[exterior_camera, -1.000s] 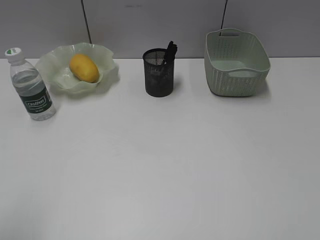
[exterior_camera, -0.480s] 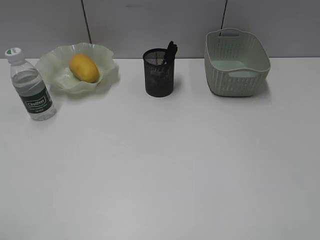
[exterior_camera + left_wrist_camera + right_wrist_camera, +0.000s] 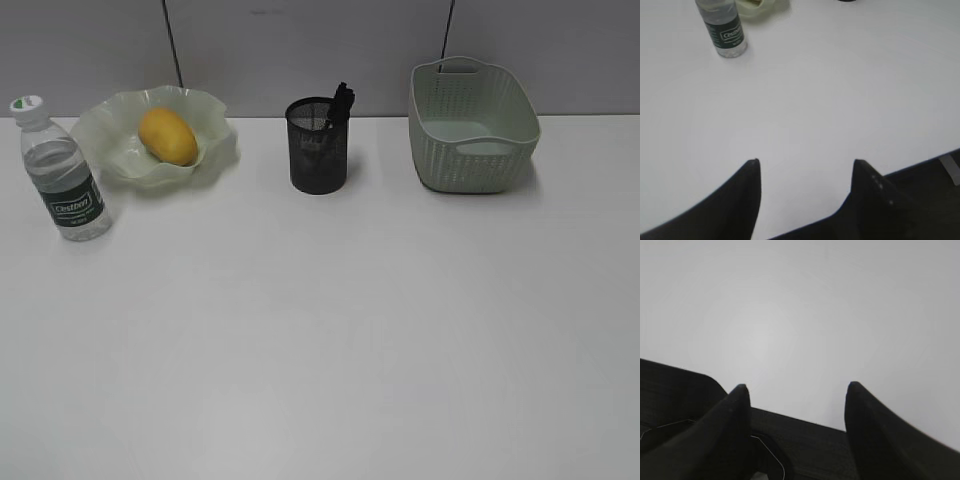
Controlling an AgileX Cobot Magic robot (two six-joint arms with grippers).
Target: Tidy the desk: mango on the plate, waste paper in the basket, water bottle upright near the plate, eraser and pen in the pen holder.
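Mango [image 3: 168, 136] on plate [image 3: 215, 135], bottle [image 3: 62, 170] upright upper left, pen [image 3: 342, 103] in holder [image 3: 318, 146]. Basket [image 3: 472, 125] contents unseen. Both tools [image 3: 805, 162] [image 3: 795, 386] released, empty.

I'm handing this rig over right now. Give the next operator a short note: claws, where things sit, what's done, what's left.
Left claw: open, empty, over bare desk near its front edge.
Right claw: open, empty, at the desk's edge.
Mango lies in the plate.
Water bottle stands upright just left of the plate.
Pen holder has a dark pen-like item sticking out; the eraser can't be confirmed.
Basket: no waste paper visible on the desk; the basket floor is mostly hidden.
Left: verify eraser and paper; otherwise it looks finished.
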